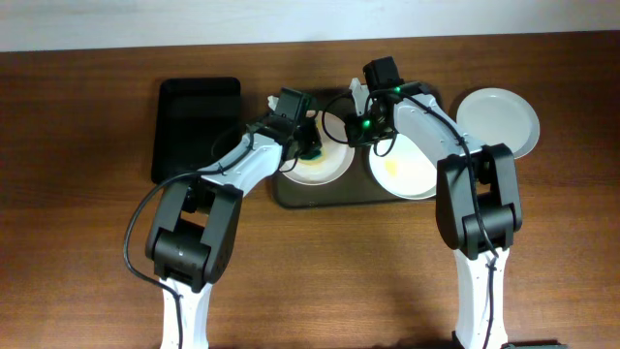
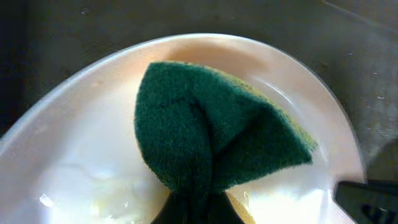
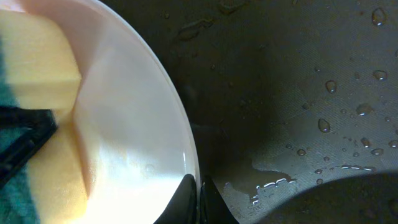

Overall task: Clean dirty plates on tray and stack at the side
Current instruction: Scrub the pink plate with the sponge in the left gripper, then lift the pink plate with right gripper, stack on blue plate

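left pincer (image 1: 308,147) clamped, right pincer (image 3: 200,196) clamped

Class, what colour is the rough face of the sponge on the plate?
Dark green, on the folded sponge with yellow foam backing; clearest in left wrist view.

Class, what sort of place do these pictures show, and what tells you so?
Probably a robot test bench rather than a kitchen: two robot arms work at a wooden table, with a sponge pressed on a plate in a wet tray.
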